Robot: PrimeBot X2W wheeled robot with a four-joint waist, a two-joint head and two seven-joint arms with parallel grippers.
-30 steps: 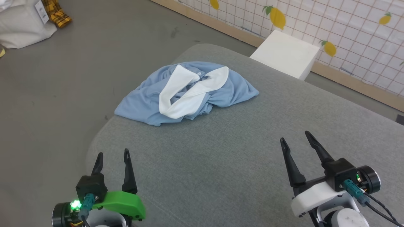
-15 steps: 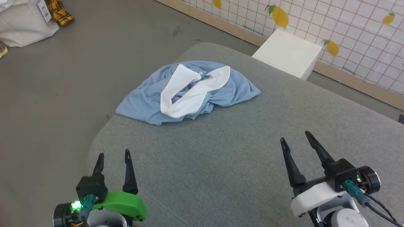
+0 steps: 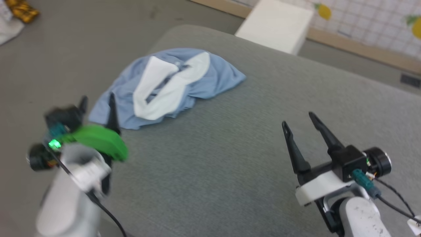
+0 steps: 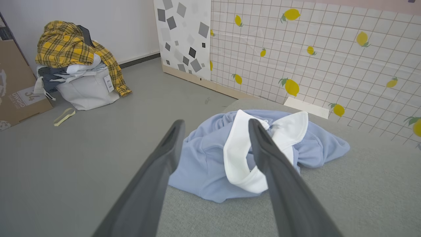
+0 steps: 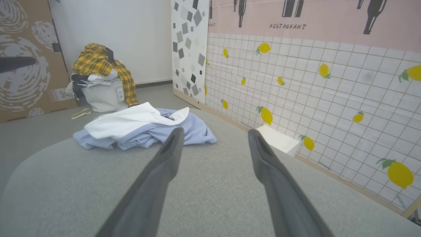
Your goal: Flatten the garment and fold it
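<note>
— What is carried by the grey padded surface?

— The garment is seen crumpled in a heap at the far left edge of it.

— How are the pincers held?

— The right pincer is held over bare padding, well apart from the heap, with its fingers spread and nothing gripped. The left pincer, blurred, is found at the heap's near left edge, likewise spread and empty. No cloth is touched.

— And the smallest detail?

— The white collar is turned up on top.
</note>
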